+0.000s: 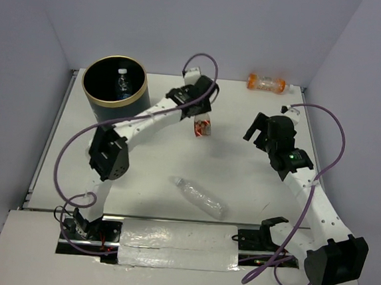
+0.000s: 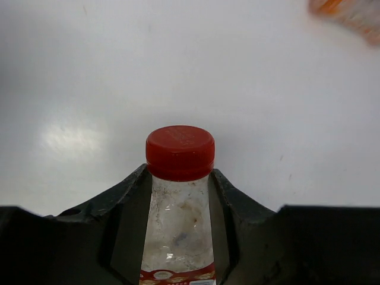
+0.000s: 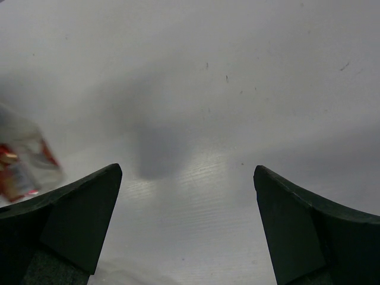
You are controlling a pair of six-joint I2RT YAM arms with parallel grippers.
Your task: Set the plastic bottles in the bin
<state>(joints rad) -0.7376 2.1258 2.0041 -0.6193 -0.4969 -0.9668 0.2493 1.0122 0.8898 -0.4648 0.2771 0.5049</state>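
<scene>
- We see the left gripper (image 1: 200,111) pinching the red-capped bottle (image 2: 178,237) just below its cap, a little to the right of the bin (image 1: 84,83).
- The right gripper (image 3: 187,172) is spread wide, holding nothing, over the white table (image 1: 240,180).
- A small bottle (image 1: 122,78) sits inside the bin.
- The long clear bottle (image 1: 200,197) lies on its side near the arm bases.
- The orange-tinted bottle (image 1: 267,83) lies by the far wall.

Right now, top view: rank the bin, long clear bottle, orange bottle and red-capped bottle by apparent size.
1. bin
2. long clear bottle
3. orange bottle
Unranked: red-capped bottle. The left gripper hides most of it, so its size can't be judged.
</scene>
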